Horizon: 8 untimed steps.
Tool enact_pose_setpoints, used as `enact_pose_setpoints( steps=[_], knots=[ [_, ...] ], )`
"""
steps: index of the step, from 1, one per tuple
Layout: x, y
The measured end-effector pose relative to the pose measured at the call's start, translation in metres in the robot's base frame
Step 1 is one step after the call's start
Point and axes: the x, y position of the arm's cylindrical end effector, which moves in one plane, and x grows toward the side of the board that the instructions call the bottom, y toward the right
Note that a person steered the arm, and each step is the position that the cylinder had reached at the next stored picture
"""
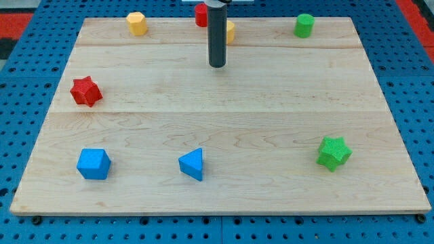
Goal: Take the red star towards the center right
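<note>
On the wooden board [224, 196], at the view's left, we see the red star [86, 91] by the edge, a blue cube [93, 164] below it and a yellow block [137, 23] at the top. Mid-board sits a blue wedge [192, 164], while our tip [217, 66] stands near the top, touching nothing and holding nothing, just below a red block [201, 15] and a second yellow block [229, 31]. Rightward are a green cylinder [304, 25] and a green star [333, 152].

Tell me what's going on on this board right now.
A robot arm's rod is set to push the red star toward the board's centre right. My tip rests near the view's top centre, far from the star, which sits untouched at the view's left edge. Nothing has been pushed yet; the tip must first get around to the star's left side.
</note>
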Motion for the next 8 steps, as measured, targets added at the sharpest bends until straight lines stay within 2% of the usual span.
enact_pose_setpoints(
  steps=[3, 6, 8],
  knots=[
    [0.000, 0.001],
    [-0.024, -0.011],
    [-0.024, -0.074]
  ],
)
